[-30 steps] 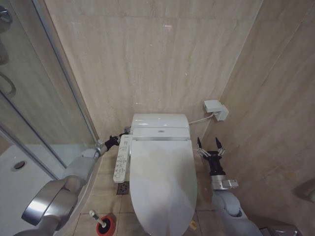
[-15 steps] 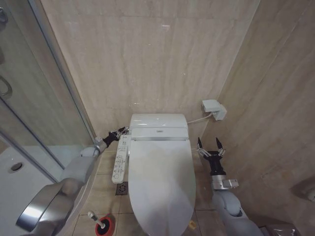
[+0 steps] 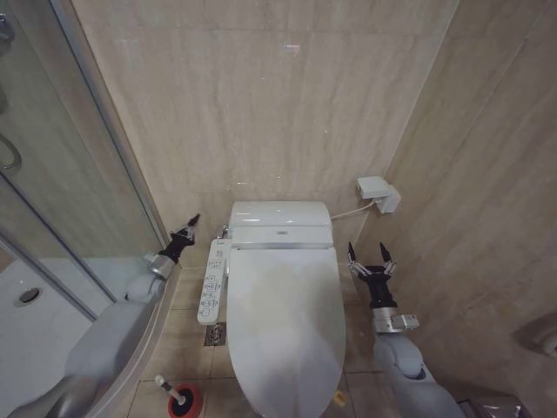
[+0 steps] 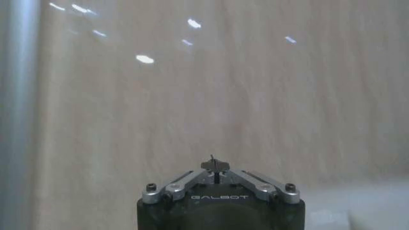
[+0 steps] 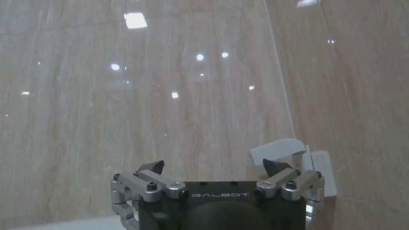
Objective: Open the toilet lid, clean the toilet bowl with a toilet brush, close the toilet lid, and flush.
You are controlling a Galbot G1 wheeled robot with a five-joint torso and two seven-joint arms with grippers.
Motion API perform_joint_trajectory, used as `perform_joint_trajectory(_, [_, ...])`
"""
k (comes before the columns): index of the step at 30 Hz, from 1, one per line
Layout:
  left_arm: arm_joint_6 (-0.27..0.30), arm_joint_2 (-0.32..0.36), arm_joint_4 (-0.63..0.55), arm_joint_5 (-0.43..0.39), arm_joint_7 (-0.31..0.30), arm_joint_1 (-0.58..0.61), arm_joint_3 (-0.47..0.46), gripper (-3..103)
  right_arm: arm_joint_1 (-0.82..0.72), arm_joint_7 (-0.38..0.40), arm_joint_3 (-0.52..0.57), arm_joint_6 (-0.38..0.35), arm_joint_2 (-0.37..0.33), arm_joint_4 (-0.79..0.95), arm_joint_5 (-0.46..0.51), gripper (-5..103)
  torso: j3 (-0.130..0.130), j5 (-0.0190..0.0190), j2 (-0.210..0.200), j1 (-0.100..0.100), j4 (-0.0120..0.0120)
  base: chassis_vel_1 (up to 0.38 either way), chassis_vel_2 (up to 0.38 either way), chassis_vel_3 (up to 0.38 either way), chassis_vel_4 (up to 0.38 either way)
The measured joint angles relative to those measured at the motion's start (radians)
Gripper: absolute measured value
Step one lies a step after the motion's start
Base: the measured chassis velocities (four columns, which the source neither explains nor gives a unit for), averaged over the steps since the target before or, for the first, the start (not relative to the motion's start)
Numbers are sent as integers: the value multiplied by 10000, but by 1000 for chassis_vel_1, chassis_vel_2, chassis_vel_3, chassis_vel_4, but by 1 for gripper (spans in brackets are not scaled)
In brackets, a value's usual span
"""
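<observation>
The toilet lid (image 3: 283, 322) lies shut, glossy white, with a small yellow tie (image 3: 339, 397) at its near right edge. Under it the toilet bowl is hidden. The toilet brush (image 3: 167, 386) stands in its red holder (image 3: 186, 403) on the floor at the toilet's near left, only its thin white handle showing. My left gripper (image 3: 190, 224) is shut and empty, raised left of the toilet's rear corner, close to the glass; in the left wrist view its fingertips (image 4: 213, 165) meet before the wall. My right gripper (image 3: 366, 255) stands open and empty to the right of the lid, fingers (image 5: 150, 167) pointing up.
A white control panel (image 3: 211, 280) runs along the toilet's left side. The glass shower door (image 3: 78, 174) and white shower tray (image 3: 26, 326) are at the left. A white wall box (image 3: 379, 193) with a cable hangs right of the rear unit (image 3: 280, 222). Beige walls close in behind and on the right.
My left gripper has drawn away from the toilet's rear left corner, up and leftward toward the glass, and its fingers have stayed together. The right arm has held still. The camera shifted slightly.
</observation>
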Motion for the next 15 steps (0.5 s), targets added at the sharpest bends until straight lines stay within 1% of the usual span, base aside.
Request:
perform_joint_trajectory(1, [454, 183, -998, -160, -726, 436, -161, 0, 14, 6, -1, -2, 11, -13, -30, 100, 0, 3, 0, 0, -3, 0, 0, 0, 0])
perform_joint_trajectory(2, [1041, 418, -2177, -384, -1461, 909, -314, 0, 18, 14, 0, -10, 18, -26, -76, 100, 0, 2, 0, 0, -4, 0, 0, 0, 0])
perform_joint_trajectory(3, [1041, 418, -2177, -384, -1461, 909, -314, 0, 18, 14, 0, -10, 18, -26, -76, 100, 0, 2, 0, 0, -4, 0, 0, 0, 0])
perform_joint_trajectory(4, [1435, 578, -2884, -534, -1891, 1189, -383, 0, 20, 19, 1, -12, 23, -26, -97, 100, -1, 4, 1, 0, -6, 0, 0, 0, 0])
perform_joint_trajectory(5, [2199, 919, -4135, -861, -2688, 1680, -568, 0, 17, 31, 10, -18, 34, -26, -137, 100, -1, 6, 0, -1, -6, 0, 0, 0, 0])
perform_joint_trajectory(6, [2641, 1185, -4984, -1050, -3251, 2042, -761, 0, -2, 36, 25, -24, 37, -21, -165, 100, 0, 4, 0, 0, -5, 0, 0, 0, 0])
perform_joint_trajectory(7, [2641, 1185, -4984, -1050, -3251, 2042, -761, 0, -2, 36, 25, -24, 37, -21, -165, 100, 0, 4, 0, 0, -5, 0, 0, 0, 0])
perform_joint_trajectory(8, [2911, 1360, -5517, -1129, -3599, 2308, -907, 0, -21, 40, 44, -29, 38, -2, -180, 100, -1, 6, 1, -1, -6, 0, 0, 0, 0])
perform_joint_trajectory(10, [3588, 1899, -7139, -1319, -4487, 3327, -1431, 0, -110, 56, 115, -61, 21, 65, -193, 100, 0, 6, 1, -1, -2, 0, 0, 0, 0])
perform_joint_trajectory(11, [3713, 1999, -7475, -1359, -4650, 3595, -1557, 0, -135, 57, 137, -63, 12, 87, -195, 100, -1, 6, 1, -1, -2, 0, 0, 0, 0])
perform_joint_trajectory(12, [3713, 1999, -7475, -1359, -4650, 3595, -1557, 0, -135, 57, 137, -63, 12, 87, -195, 100, -1, 6, 1, -1, -2, 0, 0, 0, 0])
perform_joint_trajectory(13, [3870, 2141, -7952, -1411, -4859, 4041, -1730, 0, -184, 58, 180, -62, -18, 126, -196, 100, -1, 8, 1, -1, -3, 0, 0, 0, 0])
perform_joint_trajectory(14, [4125, 2321, -8642, -1456, -5148, 4841, -2005, 0, -288, 60, 231, -59, -84, 192, -200, 100, -1, 5, 1, -2, 0, 0, 0, 0, 0])
perform_joint_trajectory(15, [4216, 2376, -8950, -1428, -5241, 5197, -2152, 0, -352, 60, 255, -55, -125, 243, -210, 100, 0, 4, 1, -1, -2, 0, 0, 0, 0])
